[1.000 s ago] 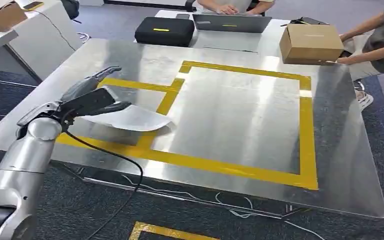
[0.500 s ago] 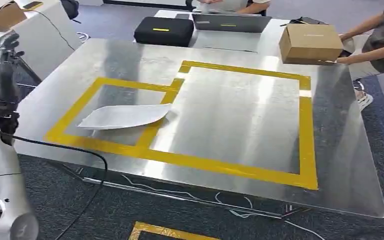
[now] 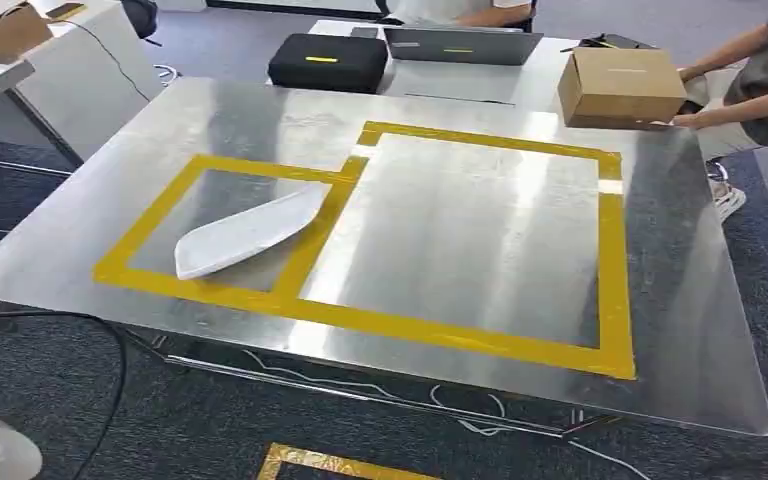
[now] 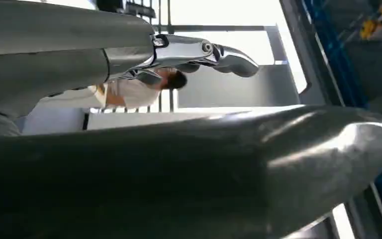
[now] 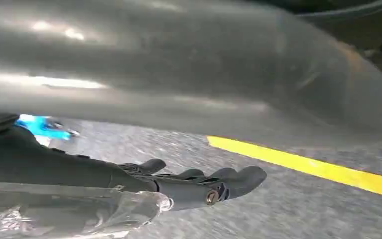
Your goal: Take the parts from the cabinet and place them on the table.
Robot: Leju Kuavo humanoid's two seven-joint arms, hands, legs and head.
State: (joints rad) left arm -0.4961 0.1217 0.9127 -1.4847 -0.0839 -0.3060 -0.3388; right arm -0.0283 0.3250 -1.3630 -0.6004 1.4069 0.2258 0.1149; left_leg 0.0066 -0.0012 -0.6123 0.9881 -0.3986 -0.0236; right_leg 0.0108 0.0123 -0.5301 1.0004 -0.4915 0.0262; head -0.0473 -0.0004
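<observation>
Part (image 3: 248, 232) is lying flat on our table (image 3: 460, 260) inside the small taped square; our left hand (image 4: 199, 52) and right hand (image 5: 199, 186) are hanging empty, fingers extended.

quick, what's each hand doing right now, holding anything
Left hand: open, fingers out straight, holding nothing.
Right hand: open, fingers extended over the carpet, holding nothing.
</observation>
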